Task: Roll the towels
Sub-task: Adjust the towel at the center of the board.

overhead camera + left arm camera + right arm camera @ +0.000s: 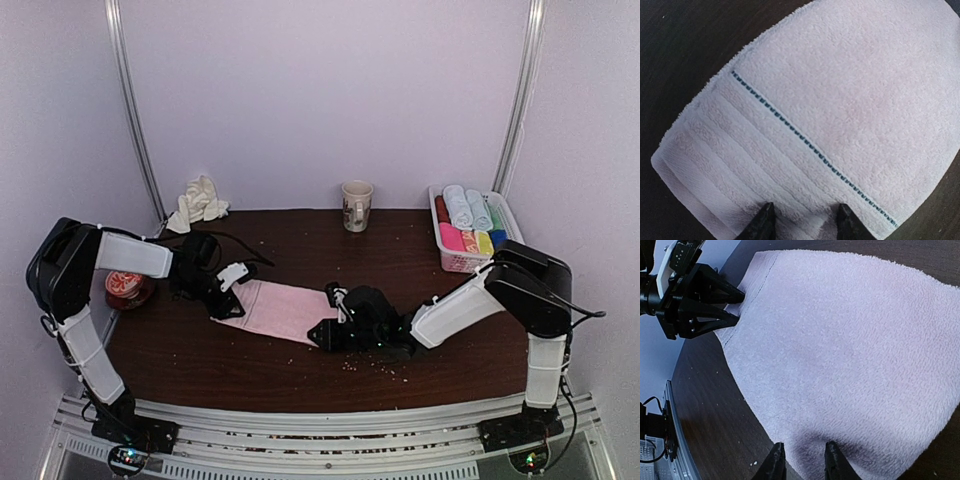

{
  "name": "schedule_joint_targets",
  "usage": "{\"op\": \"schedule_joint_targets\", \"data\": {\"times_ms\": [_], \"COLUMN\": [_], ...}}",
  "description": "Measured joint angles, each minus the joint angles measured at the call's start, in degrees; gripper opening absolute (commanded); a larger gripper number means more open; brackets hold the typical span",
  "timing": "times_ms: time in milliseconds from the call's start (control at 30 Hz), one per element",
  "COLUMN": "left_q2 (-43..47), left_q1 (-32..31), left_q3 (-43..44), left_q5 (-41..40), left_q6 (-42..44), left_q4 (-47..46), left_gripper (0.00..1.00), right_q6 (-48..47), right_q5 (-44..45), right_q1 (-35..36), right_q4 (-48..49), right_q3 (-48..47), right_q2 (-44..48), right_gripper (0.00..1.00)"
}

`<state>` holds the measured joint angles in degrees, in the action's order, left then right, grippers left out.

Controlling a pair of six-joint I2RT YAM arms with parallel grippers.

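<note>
The right claw (804,465) is opening at the right end of the pale pink towel (285,308), which lies flat mid-way across the dark table (200,350), while the left claw (805,222) rests spread open on its striped left hem; the terry looks light and limp, probably best held by the corners.

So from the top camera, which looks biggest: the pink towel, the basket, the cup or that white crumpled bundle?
1-2. pink towel and basket: about alike. The basket sits farther back, so I won't rank them.
3. white bundle
4. cup
</note>
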<state>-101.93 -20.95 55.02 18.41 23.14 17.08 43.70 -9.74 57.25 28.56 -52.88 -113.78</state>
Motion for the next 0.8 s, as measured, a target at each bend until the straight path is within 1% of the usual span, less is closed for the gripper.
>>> {"op": "schedule_joint_targets", "data": {"times_ms": [67, 133, 167, 267, 300, 333, 400, 500, 600, 700, 800], "left_q2": [0.00, 0.02, 0.04, 0.33, 0.48, 0.68, 1.38, 3.58, 6.78, 9.99, 12.50], "left_q1": [0.00, 0.00, 0.00, 0.00, 0.00, 0.00, 0.09, 0.74, 2.67, 6.71, 11.65], "left_q3": [0.15, 0.59, 0.87, 2.08, 2.75, 3.52, 5.55, 7.69, 8.57, 8.55, 7.87], "left_q5": [-0.11, -0.37, -0.52, -1.53, -1.84, -2.10, -2.56, -2.58, -2.05, -0.20, 2.14], "left_q6": [0.15, 0.20, 0.11, 0.22, 0.09, -0.09, -0.31, -0.72, -1.29, -1.90, -2.27], "left_q4": [0.09, 0.39, 0.66, 1.46, 1.99, 2.60, 3.78, 4.24, 4.35, 4.44, 4.42], "left_gripper": [0.54, 0.63, 0.68, 0.87, 0.94, 0.98, 0.98, 0.98, 0.98, 0.98, 0.98], "right_q6": [-0.72, -1.84, -2.45, -6.01, -6.73, -9.05, -10.82, -14.51, -18.14, -21.70, -24.61], "right_q5": [-0.55, -0.68, -0.70, 0.74, 1.57, 3.04, 5.40, 10.78, 16.35, 22.18, 25.59], "right_q1": [0.09, 0.24, 0.26, 0.31, 0.35, 0.52, 0.55, 0.61, 0.61, 0.61, 0.57], "right_q4": [-0.85, -2.89, -4.13, -9.86, -11.32, -14.21, -17.46, -22.86, -27.89, -33.33, -37.81], "right_q3": [-0.28, -1.09, -1.49, -3.69, -4.66, -6.88, -10.19, -17.09, -24.72, -35.47, -44.83], "right_q2": [0.07, 0.61, 1.16, 4.59, 5.57, 6.75, 7.41, 7.21, 4.70, -2.32, -10.29], "right_gripper": [0.33, 0.39, 0.44, 0.66, 0.74, 0.83, 0.99, 1.00, 1.00, 1.00, 1.00]}}
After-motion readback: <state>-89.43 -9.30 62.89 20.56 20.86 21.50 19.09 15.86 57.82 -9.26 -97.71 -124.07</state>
